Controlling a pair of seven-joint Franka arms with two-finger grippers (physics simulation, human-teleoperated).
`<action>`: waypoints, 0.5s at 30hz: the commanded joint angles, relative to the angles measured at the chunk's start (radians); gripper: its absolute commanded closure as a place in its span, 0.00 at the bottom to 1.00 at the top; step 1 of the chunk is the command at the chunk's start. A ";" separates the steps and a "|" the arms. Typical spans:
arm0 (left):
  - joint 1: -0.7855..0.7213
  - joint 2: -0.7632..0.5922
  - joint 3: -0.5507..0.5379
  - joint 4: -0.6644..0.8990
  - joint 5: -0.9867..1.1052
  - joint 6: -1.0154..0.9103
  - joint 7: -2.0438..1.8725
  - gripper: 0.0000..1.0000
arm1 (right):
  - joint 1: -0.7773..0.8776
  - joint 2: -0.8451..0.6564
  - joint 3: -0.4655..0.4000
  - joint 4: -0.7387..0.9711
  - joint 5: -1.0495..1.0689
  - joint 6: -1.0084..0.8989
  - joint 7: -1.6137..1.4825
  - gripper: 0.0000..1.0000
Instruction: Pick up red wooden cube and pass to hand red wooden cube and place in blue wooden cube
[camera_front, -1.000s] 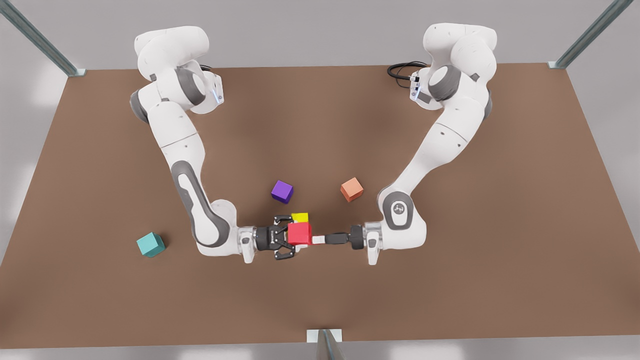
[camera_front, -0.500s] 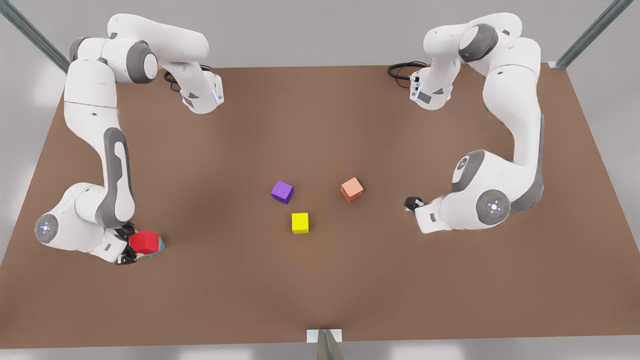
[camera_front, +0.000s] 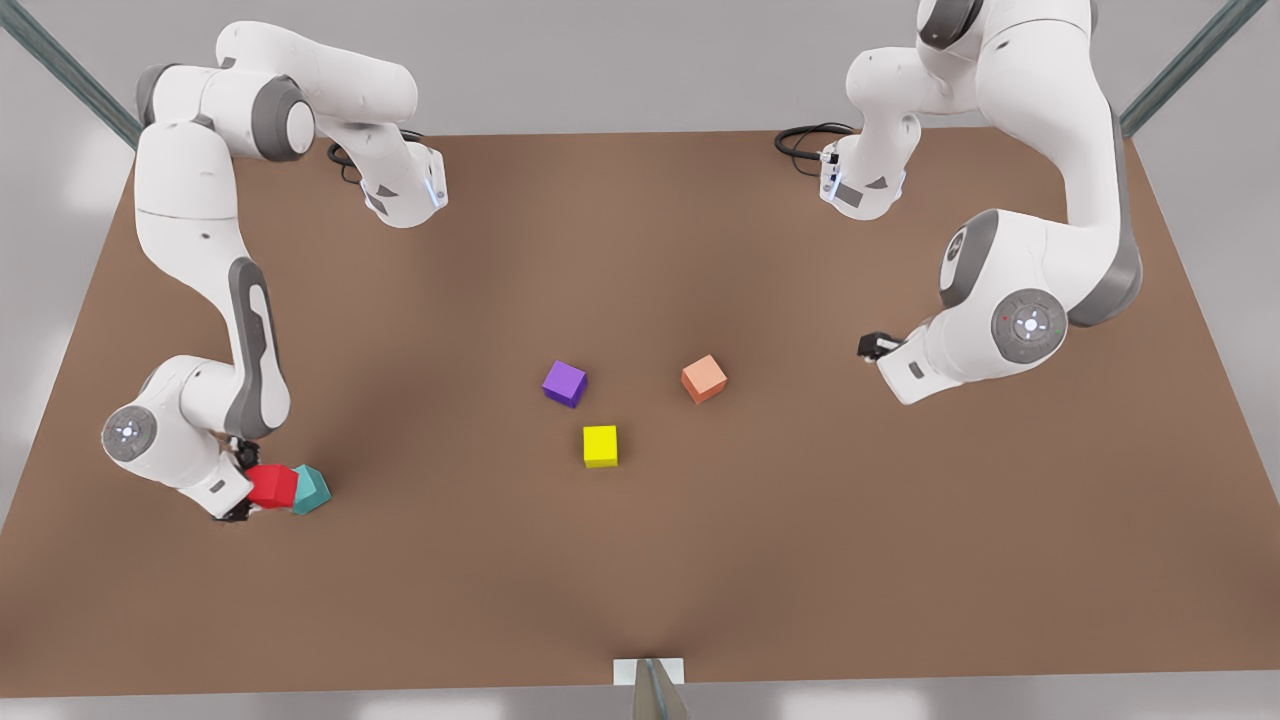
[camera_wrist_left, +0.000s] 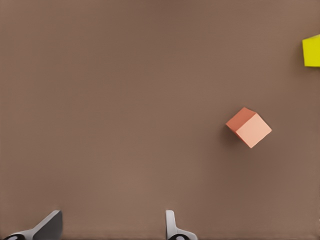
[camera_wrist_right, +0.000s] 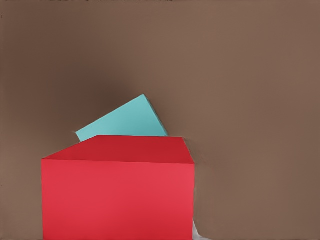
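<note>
Right gripper (camera_front: 243, 490) at the front view's near left, fingers closed on the red cube (camera_front: 272, 486). Red cube sits against the teal cube (camera_front: 311, 489); whether it rests on the table (camera_front: 640, 580) cannot be told. Left gripper (camera_front: 872, 346) waits at the front view's right, fingers (camera_wrist_left: 172, 227) spread, empty, above bare table near the salmon cube (camera_wrist_left: 249, 127).

No words, numbers, labels or brand names to be read anywhere. Cubes plain, no letters. Table (camera_front: 640, 560) bare brown, no marks. Arms white and grey, no writing to be made out; small round marks seen on joints, too tiny to be read.
</note>
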 joint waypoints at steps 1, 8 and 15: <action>0.005 -0.008 0.000 0.001 -0.004 -0.051 -0.064 0.00 | 0.001 -0.018 0.000 -0.043 0.033 0.022 0.161 0.49; 0.037 0.001 0.001 0.001 -0.008 -0.037 0.007 0.00 | 0.001 -0.010 0.015 -0.052 0.061 0.034 0.162 0.00; 0.052 -0.002 0.000 0.001 -0.027 -0.037 0.007 0.00 | 0.001 -0.016 0.015 -0.040 0.072 0.015 0.157 0.00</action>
